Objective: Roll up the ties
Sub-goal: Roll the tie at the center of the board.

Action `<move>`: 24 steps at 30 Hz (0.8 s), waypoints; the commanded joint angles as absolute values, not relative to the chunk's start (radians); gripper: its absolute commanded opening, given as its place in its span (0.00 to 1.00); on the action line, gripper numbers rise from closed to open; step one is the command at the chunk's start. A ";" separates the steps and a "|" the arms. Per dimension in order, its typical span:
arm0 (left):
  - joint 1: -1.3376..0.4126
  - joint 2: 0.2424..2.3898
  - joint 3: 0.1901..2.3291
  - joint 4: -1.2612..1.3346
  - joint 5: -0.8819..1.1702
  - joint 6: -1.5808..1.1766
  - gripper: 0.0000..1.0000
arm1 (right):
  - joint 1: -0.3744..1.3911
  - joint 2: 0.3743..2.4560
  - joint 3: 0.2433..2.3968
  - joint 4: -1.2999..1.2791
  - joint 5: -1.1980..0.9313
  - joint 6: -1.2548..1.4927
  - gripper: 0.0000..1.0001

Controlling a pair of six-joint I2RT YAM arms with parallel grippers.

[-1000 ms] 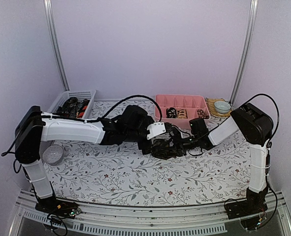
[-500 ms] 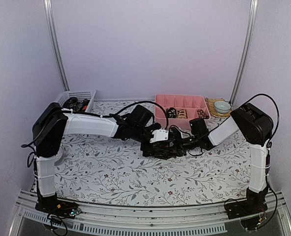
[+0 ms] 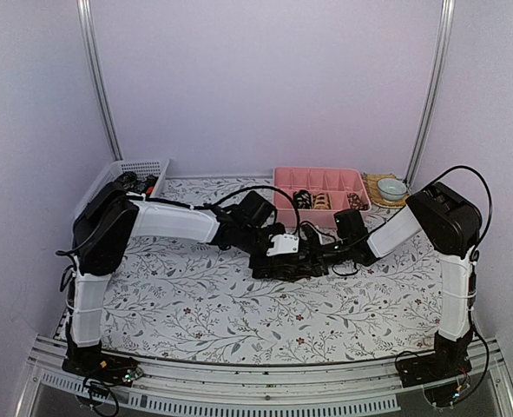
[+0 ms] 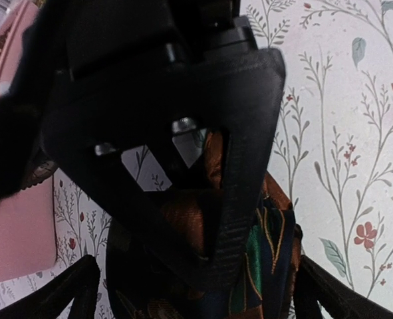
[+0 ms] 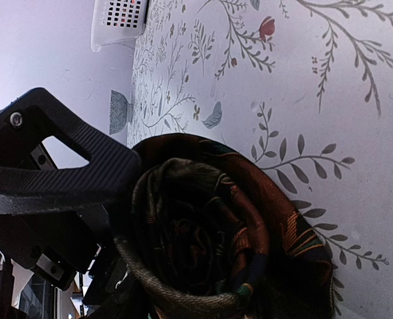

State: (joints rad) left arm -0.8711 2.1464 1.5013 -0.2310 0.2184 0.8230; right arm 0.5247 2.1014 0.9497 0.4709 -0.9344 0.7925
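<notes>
A dark brown patterned tie, rolled into a coil [image 3: 297, 263], lies on the floral cloth at the table's middle, between both grippers. The right wrist view shows the coil [image 5: 249, 199] end-on, with a tan woven edge. My right gripper [image 3: 313, 257] is half open around the coil from the right; its black finger [image 4: 243, 133] crosses in front of the tie [image 4: 276, 246]. My left gripper [image 3: 281, 260] is low at the coil's left, open, with a finger on either side of it [image 4: 196, 292]. One left finger [image 5: 63, 153] lies against the coil.
A pink compartment tray [image 3: 278, 187] with several rolled ties [image 3: 312, 200] stands just behind the grippers. A white mesh basket [image 3: 130, 168] holding loose ties [image 3: 134, 185] is at the back left. A small bowl [image 3: 392, 186] sits at the back right.
My left arm has swung in and come down, bringing its gripper from above the coil to table level around it. The right arm and the coil have stayed put.
</notes>
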 commanded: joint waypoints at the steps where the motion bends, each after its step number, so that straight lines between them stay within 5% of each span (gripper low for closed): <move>1: -0.857 2.176 1.525 -0.244 0.209 0.848 1.00 | 0.534 2.184 0.901 0.311 -0.854 0.776 0.51; 20: -0.829 2.259 1.682 -0.411 0.351 0.753 1.00 | 0.535 2.175 0.897 0.317 -0.861 0.779 0.51; 24: -0.829 2.256 1.687 -0.406 0.362 0.738 0.94 | 0.536 2.175 0.898 0.318 -0.861 0.778 0.51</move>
